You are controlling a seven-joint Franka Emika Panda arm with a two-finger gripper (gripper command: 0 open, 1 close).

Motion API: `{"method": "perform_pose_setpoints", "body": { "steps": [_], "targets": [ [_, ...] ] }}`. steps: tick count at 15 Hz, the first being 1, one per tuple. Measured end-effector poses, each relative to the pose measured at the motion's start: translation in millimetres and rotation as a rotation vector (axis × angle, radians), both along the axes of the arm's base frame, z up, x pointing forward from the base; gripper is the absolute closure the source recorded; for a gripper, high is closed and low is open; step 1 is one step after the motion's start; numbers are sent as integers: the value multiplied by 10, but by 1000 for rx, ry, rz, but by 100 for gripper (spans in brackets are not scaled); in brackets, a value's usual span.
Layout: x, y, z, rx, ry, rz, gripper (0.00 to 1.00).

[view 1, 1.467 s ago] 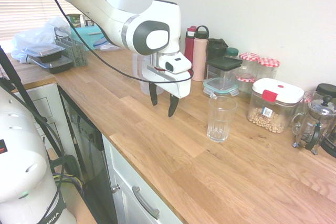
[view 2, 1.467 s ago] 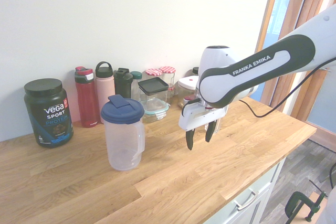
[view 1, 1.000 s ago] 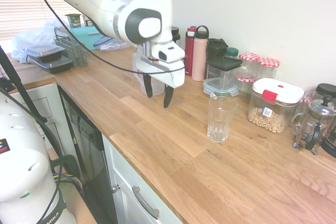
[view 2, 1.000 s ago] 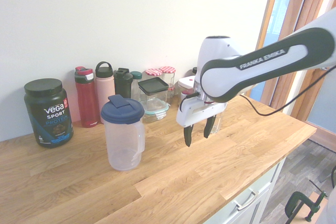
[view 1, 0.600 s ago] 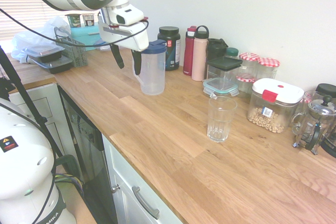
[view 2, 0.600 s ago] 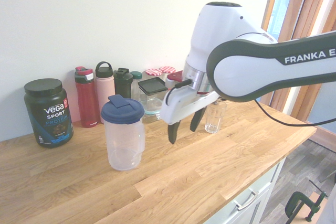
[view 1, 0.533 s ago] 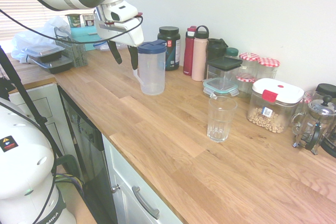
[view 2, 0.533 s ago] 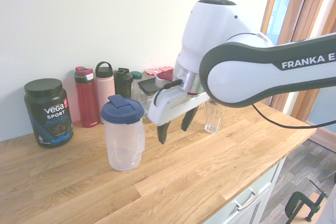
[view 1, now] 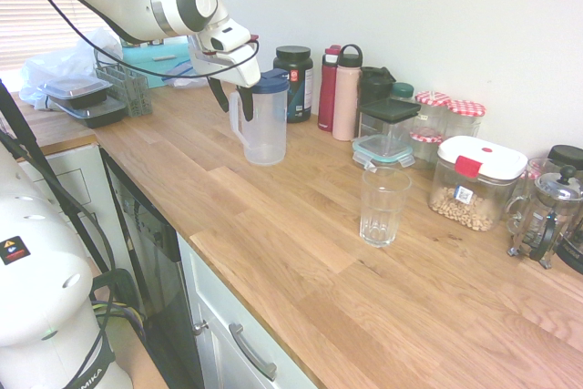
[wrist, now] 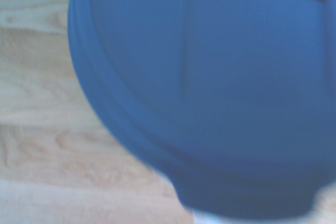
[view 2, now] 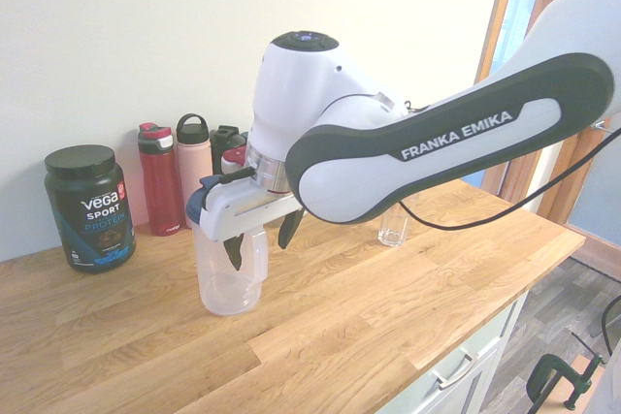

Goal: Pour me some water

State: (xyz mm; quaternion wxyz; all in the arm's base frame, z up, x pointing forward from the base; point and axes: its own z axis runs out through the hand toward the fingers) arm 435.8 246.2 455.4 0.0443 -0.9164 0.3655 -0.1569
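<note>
Wooden table [view 1: 273, 225] along a white kitchen wall carries the clear pitcher [view 1: 264, 129] with its blue lid [wrist: 210, 93]; the empty glass [view 1: 383, 207] stands well apart from it. Jaws spread and holding nothing, the gripper [view 1: 231, 97] hangs by the pitcher's handle. Nothing is poured yet: grasping, carrying and tipping over the glass all remain.

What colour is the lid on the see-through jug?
The jug's lid is dark blue, clearest in the wrist view.
</note>
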Motion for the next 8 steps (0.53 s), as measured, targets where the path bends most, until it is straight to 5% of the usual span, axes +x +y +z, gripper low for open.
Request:
{"method": "perform_pose_setpoints", "body": {
  "steps": [8],
  "targets": [
    [12, 18, -32, -14, -16, -14, 100]
  ]
}}
